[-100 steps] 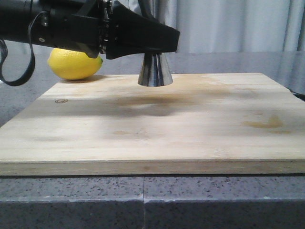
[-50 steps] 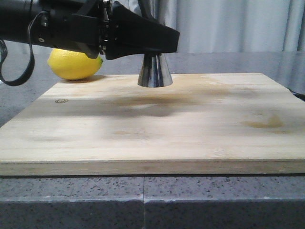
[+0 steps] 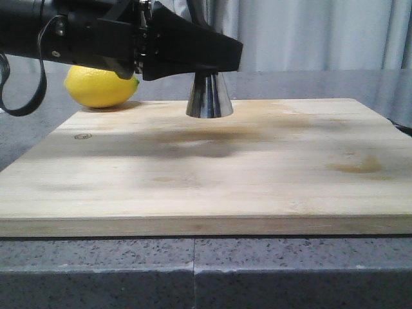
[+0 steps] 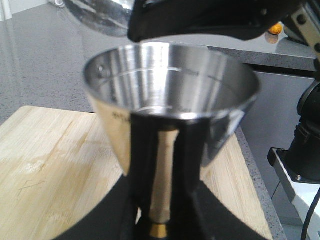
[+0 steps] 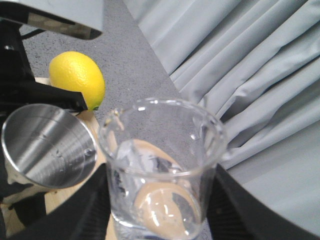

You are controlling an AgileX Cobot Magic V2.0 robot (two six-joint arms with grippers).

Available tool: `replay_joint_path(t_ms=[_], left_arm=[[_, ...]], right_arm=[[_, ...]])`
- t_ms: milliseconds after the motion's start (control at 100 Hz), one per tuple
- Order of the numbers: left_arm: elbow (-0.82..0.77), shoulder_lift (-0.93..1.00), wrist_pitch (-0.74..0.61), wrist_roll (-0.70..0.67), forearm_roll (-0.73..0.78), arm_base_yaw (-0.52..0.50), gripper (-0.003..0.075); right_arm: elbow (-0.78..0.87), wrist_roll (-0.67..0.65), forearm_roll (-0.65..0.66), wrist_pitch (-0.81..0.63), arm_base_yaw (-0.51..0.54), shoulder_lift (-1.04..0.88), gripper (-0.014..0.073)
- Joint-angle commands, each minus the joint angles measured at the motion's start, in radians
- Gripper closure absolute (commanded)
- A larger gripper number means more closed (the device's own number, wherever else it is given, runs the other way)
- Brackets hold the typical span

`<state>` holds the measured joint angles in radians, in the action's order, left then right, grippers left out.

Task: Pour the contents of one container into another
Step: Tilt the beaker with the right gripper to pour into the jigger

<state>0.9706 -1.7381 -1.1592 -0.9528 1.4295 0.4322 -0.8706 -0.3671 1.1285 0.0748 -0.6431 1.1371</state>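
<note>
The steel jigger [image 3: 209, 96] stands upright at the far side of the board, and I cannot tell whether its base touches the wood. My left gripper [image 3: 211, 64] is shut on its waist. The left wrist view shows its open upper cup [image 4: 170, 95] and gold band [image 4: 160, 230] between the left gripper's [image 4: 160, 220] fingers. The clear glass beaker [image 5: 160, 165] is tipped in my shut right gripper [image 5: 160, 212], close beside and above the jigger [image 5: 47, 150], whose inner wall carries droplets. The beaker's rim [image 4: 97, 15] shows above the cup. The front view hides the beaker.
A yellow lemon [image 3: 100, 87] lies on the counter behind the board's far left corner, also seen as the lemon [image 5: 77, 77] from the right wrist. The wooden cutting board [image 3: 212, 180] covers most of the grey stone counter [image 3: 193, 270]. Grey curtains [image 5: 240, 75] hang behind.
</note>
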Motion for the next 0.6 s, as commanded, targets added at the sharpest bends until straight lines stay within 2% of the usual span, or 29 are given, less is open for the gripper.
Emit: replay_joint_path(t_ms=[0, 590], left_arm=[[0.023, 0.049, -0.205, -0.009, -0.035, 0.009, 0.0739], [0.023, 0.049, -0.205, -0.009, -0.033, 0.017, 0.0739]], right_arm=[[-0.04, 0.003, 0.026, -0.023, -0.002, -0.017, 0.045], [-0.04, 0.003, 0.097, -0.029, -0.002, -0.017, 0.045]])
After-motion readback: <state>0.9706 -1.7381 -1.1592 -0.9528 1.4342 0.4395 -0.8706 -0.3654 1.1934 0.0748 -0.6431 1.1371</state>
